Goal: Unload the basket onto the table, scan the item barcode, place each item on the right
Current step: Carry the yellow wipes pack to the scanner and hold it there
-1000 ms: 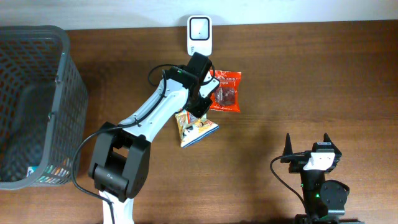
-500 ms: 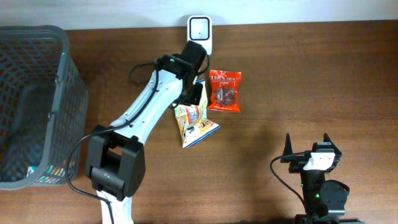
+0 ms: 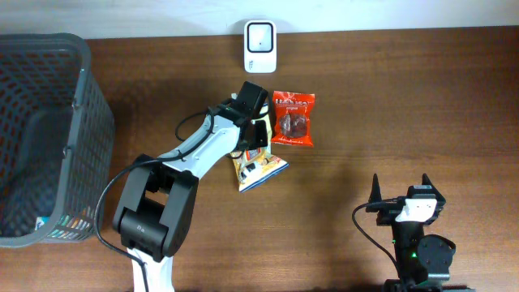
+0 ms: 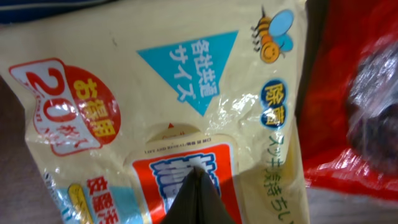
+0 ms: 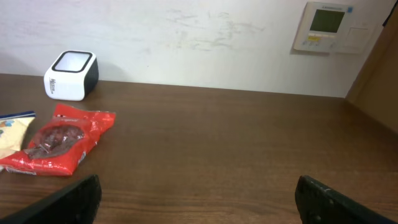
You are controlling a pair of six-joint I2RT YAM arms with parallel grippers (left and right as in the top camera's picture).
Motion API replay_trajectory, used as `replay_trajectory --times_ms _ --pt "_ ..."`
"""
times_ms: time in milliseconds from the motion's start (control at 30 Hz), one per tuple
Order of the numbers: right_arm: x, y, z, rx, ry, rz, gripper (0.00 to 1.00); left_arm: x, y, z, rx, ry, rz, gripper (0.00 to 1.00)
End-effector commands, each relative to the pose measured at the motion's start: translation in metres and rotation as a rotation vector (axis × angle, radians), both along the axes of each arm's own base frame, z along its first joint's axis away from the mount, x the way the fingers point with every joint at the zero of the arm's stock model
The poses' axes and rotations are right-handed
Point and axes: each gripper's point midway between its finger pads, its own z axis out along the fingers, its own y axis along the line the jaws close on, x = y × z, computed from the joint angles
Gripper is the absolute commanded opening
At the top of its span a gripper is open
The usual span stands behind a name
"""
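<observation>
— Where's your open room?
— The table's (image 3: 422, 97) right half is open wood; the basket (image 3: 91, 97) walls off your left edge.
— And the item?
— Yellow bag (image 3: 263, 169) mid-table, its edge just beside the red bag (image 3: 293, 118), with the scanner (image 3: 259, 45) at the far edge. Your left gripper (image 4: 196, 182) is pressed together on the bag's face; your right gripper (image 5: 199, 199) is spread wide.

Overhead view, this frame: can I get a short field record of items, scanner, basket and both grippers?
scanner: white barcode scanner at far edge
items: yellow printed bag of wipes beside red snack packet
basket: dark mesh basket at left
left gripper: shut, tips on yellow bag; pinch unclear
right gripper: open, parked away from items
</observation>
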Motion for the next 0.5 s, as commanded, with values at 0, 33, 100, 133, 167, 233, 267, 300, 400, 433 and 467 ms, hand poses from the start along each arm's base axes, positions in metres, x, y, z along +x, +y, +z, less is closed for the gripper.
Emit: replay_trajectory --times_ms 0,33,100,133,167,233,267,300,400,433,467 --pt "0.0 0.001 -0.004 -0.007 0.005 0.001 0.99 -0.004 -0.002 -0.022 -0.001 0.032 0.004 0.0" --pt "0.0 0.001 -0.004 -0.007 0.005 0.001 0.98 -0.005 -0.004 -0.026 -0.006 0.041 -0.007 0.0" --pt "0.0 0.001 -0.003 -0.007 0.005 0.001 0.98 -0.009 -0.017 -0.032 -0.043 0.054 -0.1 0.0" --pt "0.0 0.001 -0.004 -0.007 0.005 0.001 0.98 -0.013 -0.028 -0.033 -0.072 0.055 -0.174 0.0" --pt "0.0 0.001 -0.004 -0.007 0.005 0.001 0.98 -0.016 -0.04 -0.03 -0.106 0.043 -0.265 0.0" --pt "0.0 0.001 -0.004 -0.007 0.005 0.001 0.98 -0.016 -0.047 -0.028 -0.11 0.028 -0.305 0.0" --pt "0.0 0.001 -0.004 -0.007 0.005 0.001 0.98 -0.016 -0.048 -0.027 -0.111 0.025 -0.308 0.0" --pt "0.0 0.001 -0.004 -0.007 0.005 0.001 0.99 -0.016 -0.05 -0.026 -0.112 0.021 -0.322 0.0" --pt "0.0 0.001 -0.004 -0.007 0.005 0.001 0.98 -0.02 -0.066 -0.016 -0.175 0.003 -0.466 0.0" --pt "0.0 0.001 -0.003 -0.007 0.005 0.001 0.99 -0.021 -0.072 -0.011 -0.203 0.001 -0.49 0.0" --pt "0.0 0.001 -0.004 -0.007 0.005 0.001 0.98 -0.02 -0.074 -0.008 -0.212 -0.001 -0.493 0.0"
